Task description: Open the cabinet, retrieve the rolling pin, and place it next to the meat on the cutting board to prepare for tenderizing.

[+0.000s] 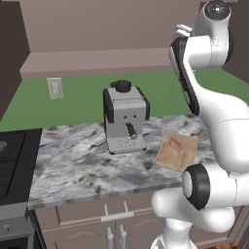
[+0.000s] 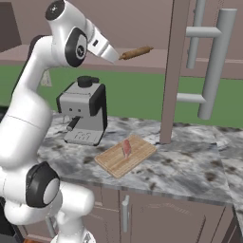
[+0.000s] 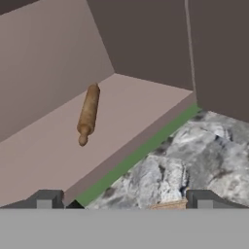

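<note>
Left base view: the white arm fills the right side of the frame, rising to the upper right corner. A grey coffee machine [image 1: 125, 116] stands at centre on the marbled counter [image 1: 78, 160]. The cutting board [image 1: 177, 151] lies right of centre, partly behind the arm, with the meat [image 1: 175, 144] on it. A wall outlet [image 1: 55, 88] is seen on the green backsplash at upper left; a dark stove [image 1: 12, 163] sits at the left edge.

Right base view: the arm rises along the left side. The rolling pin [image 2: 136, 52] is seen near top centre, lying on the open cabinet's [image 2: 172, 71] shelf. An open door with a long silver bar handle [image 2: 214, 61] stands at upper right. The board lies at centre with the meat upon it, the coffee machine to its left.

Hand view: the gripper [image 3: 124, 199] is held open, nothing between its fingertips [image 3: 46, 199] at the bottom edge. The rolling pin lies left of centre on the cabinet floor, apart from the gripper. The counter shows at lower right, a corner of the board at bottom centre.
</note>
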Robot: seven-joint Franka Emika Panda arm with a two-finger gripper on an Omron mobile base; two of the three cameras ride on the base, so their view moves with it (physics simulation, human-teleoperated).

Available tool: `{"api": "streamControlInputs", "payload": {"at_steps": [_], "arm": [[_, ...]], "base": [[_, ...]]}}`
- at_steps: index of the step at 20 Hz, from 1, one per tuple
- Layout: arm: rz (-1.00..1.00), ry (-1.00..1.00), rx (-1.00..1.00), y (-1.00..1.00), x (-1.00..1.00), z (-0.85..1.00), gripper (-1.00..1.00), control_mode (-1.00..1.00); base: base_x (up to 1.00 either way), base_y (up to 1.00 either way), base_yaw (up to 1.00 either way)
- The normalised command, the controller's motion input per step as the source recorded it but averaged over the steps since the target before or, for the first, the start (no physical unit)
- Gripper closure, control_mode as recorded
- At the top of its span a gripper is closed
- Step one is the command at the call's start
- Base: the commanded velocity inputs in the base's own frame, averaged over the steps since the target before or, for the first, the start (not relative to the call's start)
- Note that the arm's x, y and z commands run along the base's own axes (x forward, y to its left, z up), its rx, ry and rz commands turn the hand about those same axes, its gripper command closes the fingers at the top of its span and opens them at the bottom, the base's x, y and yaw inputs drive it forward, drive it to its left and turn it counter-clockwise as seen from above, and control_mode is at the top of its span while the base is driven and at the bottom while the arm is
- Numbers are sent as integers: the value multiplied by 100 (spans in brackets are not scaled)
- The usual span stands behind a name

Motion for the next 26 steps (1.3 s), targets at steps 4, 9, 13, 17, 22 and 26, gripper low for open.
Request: {"api": "streamControlInputs", "payload": {"at_steps": [4,9,13,17,22,26], "arm": [[0,0,-2,0,42,-2,-100,-100],[0,0,0,0,42,-3,-100,-100],[1,0,0,0,33,-3,-100,-100],[1,0,0,0,20,-6,-100,-100],[1,0,0,0,16,-8,-100,-100],[0,0,0,0,7,-9,-100,-100]], "base": [[0,0,0],[0,0,0],[0,0,0],[0,0,0],[0,0,0],[0,0,0]]}}
